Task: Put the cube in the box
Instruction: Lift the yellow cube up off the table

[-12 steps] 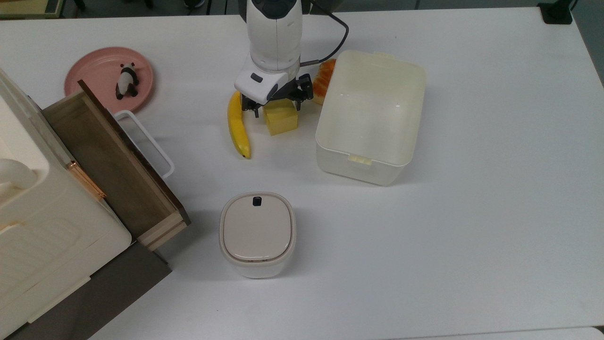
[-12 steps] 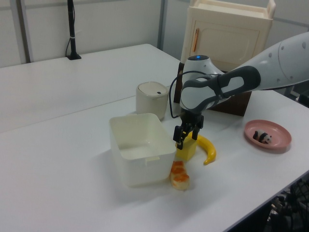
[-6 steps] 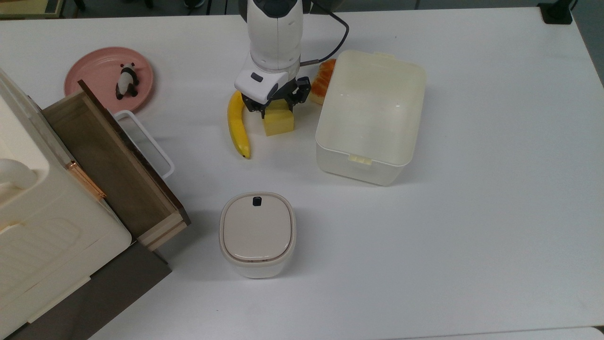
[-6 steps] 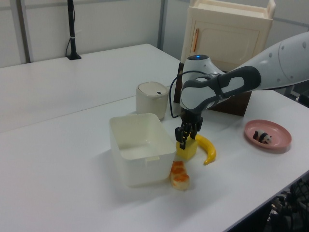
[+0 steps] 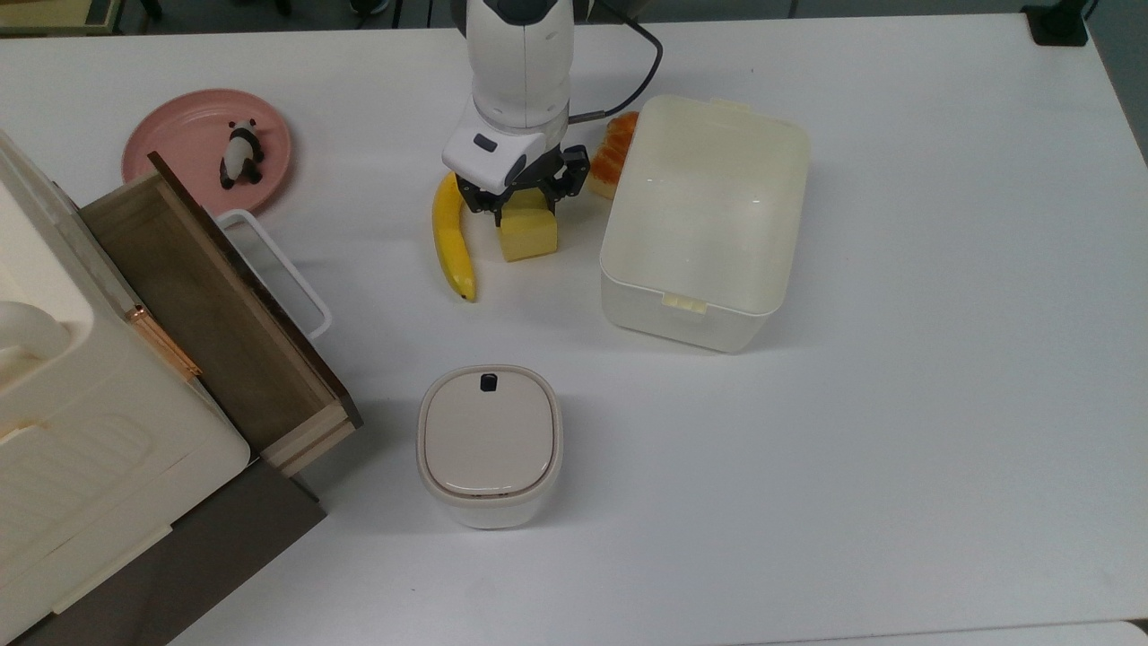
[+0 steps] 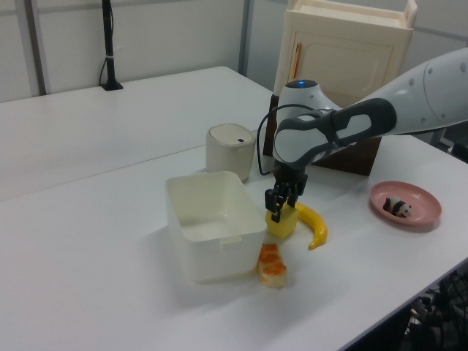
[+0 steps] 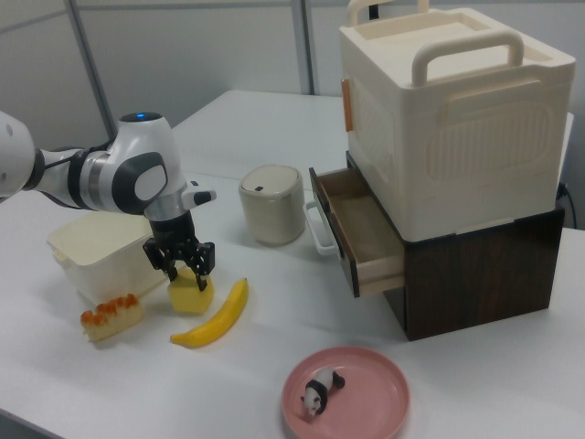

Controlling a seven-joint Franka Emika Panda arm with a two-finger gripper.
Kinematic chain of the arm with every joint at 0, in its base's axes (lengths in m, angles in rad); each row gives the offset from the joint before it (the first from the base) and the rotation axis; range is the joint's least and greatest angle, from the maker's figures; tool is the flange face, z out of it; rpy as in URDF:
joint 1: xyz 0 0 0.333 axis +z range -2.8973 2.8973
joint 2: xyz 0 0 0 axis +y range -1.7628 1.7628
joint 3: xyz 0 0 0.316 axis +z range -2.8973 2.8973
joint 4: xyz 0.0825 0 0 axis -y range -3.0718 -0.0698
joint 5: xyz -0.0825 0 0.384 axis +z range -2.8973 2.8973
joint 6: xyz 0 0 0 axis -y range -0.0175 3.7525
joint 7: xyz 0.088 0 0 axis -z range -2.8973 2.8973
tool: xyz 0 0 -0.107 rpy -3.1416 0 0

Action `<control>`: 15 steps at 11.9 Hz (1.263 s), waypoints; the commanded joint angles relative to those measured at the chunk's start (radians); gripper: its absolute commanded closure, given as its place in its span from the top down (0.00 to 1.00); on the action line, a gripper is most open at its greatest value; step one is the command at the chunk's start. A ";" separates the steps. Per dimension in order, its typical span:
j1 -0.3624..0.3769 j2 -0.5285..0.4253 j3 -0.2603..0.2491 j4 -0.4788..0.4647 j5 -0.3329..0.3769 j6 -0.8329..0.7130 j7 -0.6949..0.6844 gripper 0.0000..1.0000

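While the cube (image 5: 527,235) sits on the counter (image 5: 897,404) between banana (image 5: 451,238) and box (image 5: 708,215), the claw (image 5: 523,199) straddles it, fingers clamped on its sides.

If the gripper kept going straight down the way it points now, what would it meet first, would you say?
Most likely the cube: the gripper points down at the table with its fingers either side of the cube's top. How far they stand from the cube's faces is hard to judge.
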 commanded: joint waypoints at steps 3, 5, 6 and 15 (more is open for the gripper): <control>0.004 -0.069 -0.007 0.021 0.000 0.006 0.083 0.55; -0.007 -0.098 -0.007 0.029 0.001 0.001 0.094 0.56; -0.005 -0.100 -0.007 0.041 0.000 -0.014 0.103 0.56; 0.013 -0.141 -0.007 0.127 0.064 -0.144 0.106 0.56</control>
